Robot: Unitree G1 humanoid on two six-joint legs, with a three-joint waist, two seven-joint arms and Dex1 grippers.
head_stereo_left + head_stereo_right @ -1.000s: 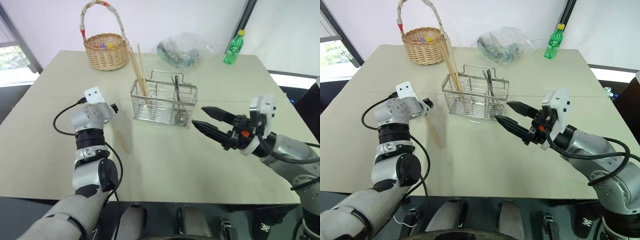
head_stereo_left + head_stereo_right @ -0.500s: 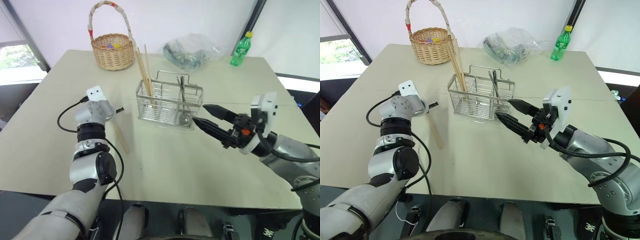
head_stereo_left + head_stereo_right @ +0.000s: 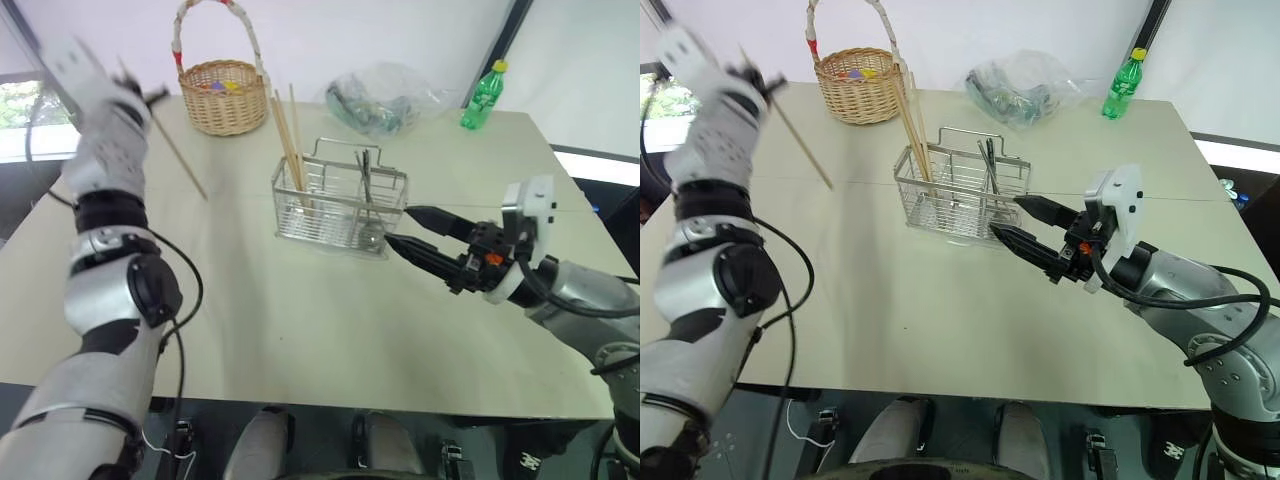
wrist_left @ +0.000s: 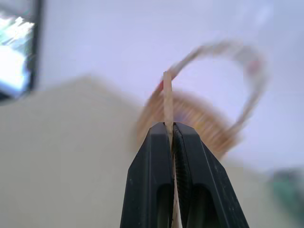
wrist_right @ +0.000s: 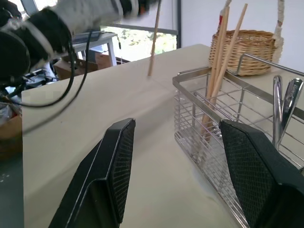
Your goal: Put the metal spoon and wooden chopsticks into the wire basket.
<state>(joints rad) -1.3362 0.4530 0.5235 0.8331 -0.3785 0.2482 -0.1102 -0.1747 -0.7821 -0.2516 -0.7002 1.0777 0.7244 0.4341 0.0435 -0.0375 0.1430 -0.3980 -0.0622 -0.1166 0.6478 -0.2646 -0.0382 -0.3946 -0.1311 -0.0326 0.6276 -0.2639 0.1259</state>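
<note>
While the wire basket [image 3: 340, 205], a rectangular caddy of thin shiny silver grid with dividers and a loop handle on top, stands near the middle of the pale matte table [image 3: 300, 320], several plain light-tan wooden chopsticks [image 3: 288, 140] lean upright in its left compartment, rising well above its rim. A slim glossy metal spoon [image 3: 368, 195] stands in a compartment to the right of them. Behind the wire basket to the left sits a round woven wicker basket [image 3: 225, 95] with a tall arched handle; behind it to the right lie a crumpled clear plastic bag [image 3: 385, 98] and a green bottle [image 3: 480, 97].

A second ago the left gripper [image 4: 171, 130] was down at the table left of the wire basket, beside a single chopstick [image 3: 178, 155] lying flat, its fingers apart. That stick has since left the table: the gripper has clamped tight on it and the arm has swung high, up to the left of the wire basket. The stick slants down from the black fingers toward the wire basket, clear of the table.

The right gripper [image 3: 420, 240] has kept its place just right of the wire basket, pointing level at it, fingers spread and empty
</note>
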